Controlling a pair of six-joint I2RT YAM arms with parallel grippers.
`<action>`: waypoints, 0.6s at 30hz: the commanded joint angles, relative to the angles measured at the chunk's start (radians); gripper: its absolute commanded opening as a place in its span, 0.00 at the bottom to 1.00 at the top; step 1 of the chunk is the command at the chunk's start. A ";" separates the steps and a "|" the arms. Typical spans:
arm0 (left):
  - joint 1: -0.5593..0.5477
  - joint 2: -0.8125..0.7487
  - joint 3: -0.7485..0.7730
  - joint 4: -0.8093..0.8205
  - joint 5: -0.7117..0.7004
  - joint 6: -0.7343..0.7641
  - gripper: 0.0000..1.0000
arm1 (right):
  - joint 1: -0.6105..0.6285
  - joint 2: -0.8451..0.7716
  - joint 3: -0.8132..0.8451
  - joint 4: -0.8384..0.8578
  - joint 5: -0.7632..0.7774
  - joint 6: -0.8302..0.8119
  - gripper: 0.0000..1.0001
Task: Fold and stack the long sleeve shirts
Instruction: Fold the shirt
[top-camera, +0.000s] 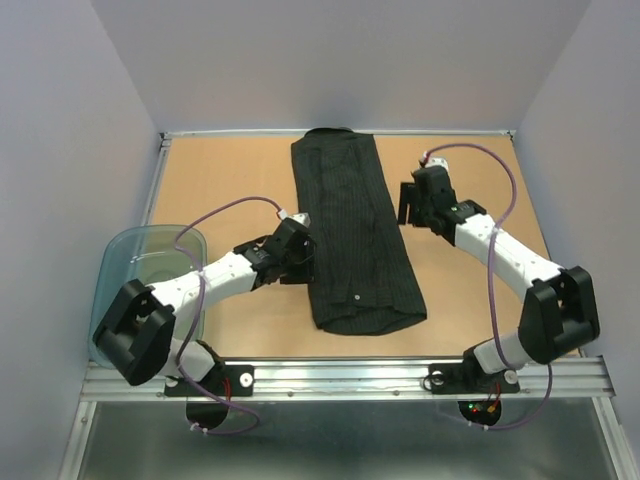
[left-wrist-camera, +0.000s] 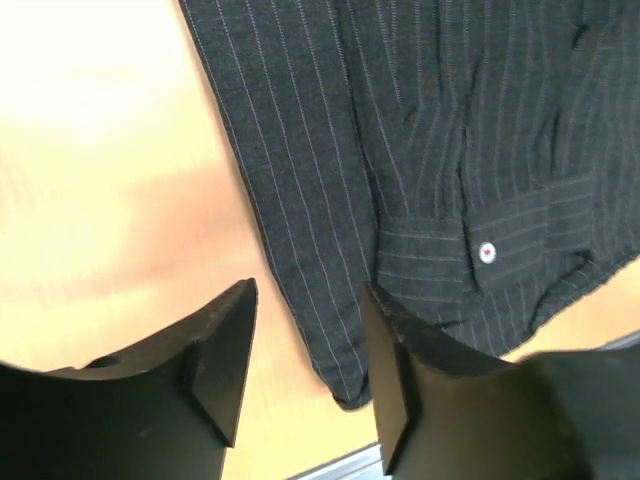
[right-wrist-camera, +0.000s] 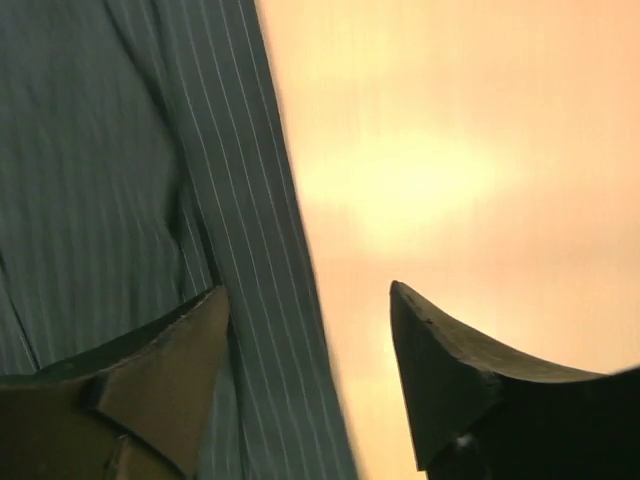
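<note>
Down the middle of the table (top-camera: 220, 180) lies the black pinstriped shirt (top-camera: 350, 230), folded into a narrow strip. Its long axis runs from far edge to near edge, with a white-buttoned cuff (left-wrist-camera: 520, 240) towards the near end. The left gripper (left-wrist-camera: 310, 300) and right gripper (right-wrist-camera: 307, 290) flank it, jaws spread and empty.

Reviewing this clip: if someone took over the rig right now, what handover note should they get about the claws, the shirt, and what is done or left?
Left claw: open, empty, at the left edge of the black shirt, toward its near end.
Right claw: open, empty, at the shirt's right edge, farther back.
Shirt: flat mid-table as a long narrow strip, running from the far edge toward the arms.
Done: sides appear folded in lengthwise.
Left: probably the crosswise folds, then stacking; no other shirt or stack is in view.
</note>
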 joint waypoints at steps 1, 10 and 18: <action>0.016 0.080 0.000 0.069 0.028 -0.005 0.49 | 0.009 -0.142 -0.216 -0.092 -0.071 0.142 0.67; 0.020 0.266 0.078 0.094 0.020 0.024 0.39 | 0.009 -0.332 -0.486 -0.098 -0.155 0.233 0.63; 0.068 0.312 0.084 0.044 -0.060 0.053 0.26 | 0.009 -0.368 -0.543 -0.099 -0.251 0.267 0.62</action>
